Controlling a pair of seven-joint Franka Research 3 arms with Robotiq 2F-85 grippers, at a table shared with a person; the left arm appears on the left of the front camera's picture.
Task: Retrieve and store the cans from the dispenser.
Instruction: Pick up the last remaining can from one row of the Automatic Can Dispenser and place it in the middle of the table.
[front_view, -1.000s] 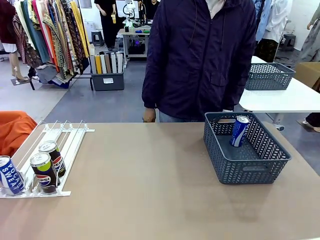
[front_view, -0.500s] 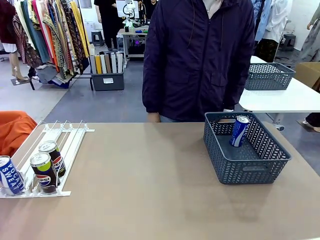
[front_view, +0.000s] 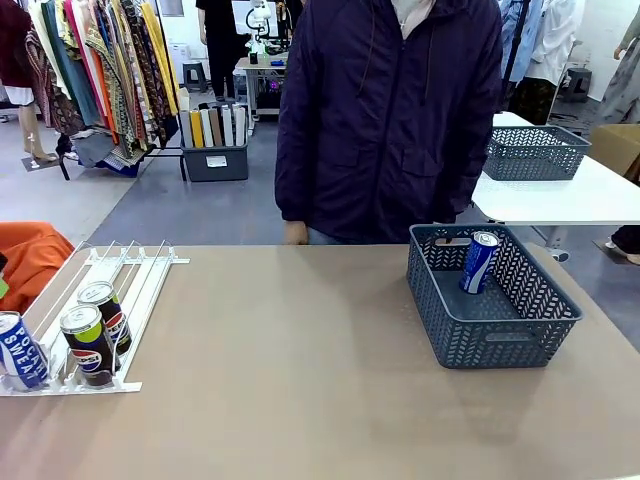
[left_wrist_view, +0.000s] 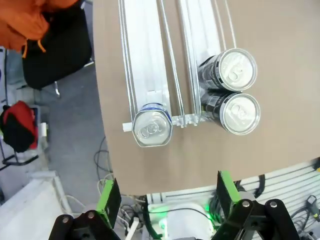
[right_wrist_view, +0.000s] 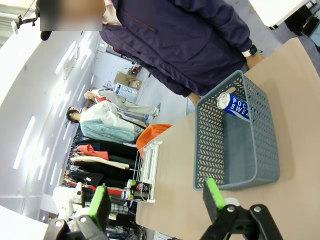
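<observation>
The white wire dispenser (front_view: 125, 275) lies at the table's left. At its near end stand three cans: a blue-and-white Pocari Sweat can (front_view: 20, 350) and two dark Pepsi cans (front_view: 88, 345) (front_view: 105, 315). The left wrist view looks down on their silver tops: the Pocari can (left_wrist_view: 151, 128) in one lane of the dispenser (left_wrist_view: 145, 60), the Pepsi cans (left_wrist_view: 232, 70) (left_wrist_view: 240, 112) one behind the other in another. My left gripper (left_wrist_view: 166, 197) hangs open above them, holding nothing. My right gripper (right_wrist_view: 156, 197) is open too, well away from the dispenser (right_wrist_view: 148, 167).
A dark grey lattice basket (front_view: 500, 340) (right_wrist_view: 210, 145) sits at the table's right with one Pocari can (front_view: 479, 262) (right_wrist_view: 235, 106) leaning inside. A person (front_view: 390, 120) in a dark jacket stands at the far edge. An orange cloth (front_view: 30, 260) lies to the left of the dispenser.
The person has shifted slightly to the left. The cans, the dispenser and the basket have not moved.
</observation>
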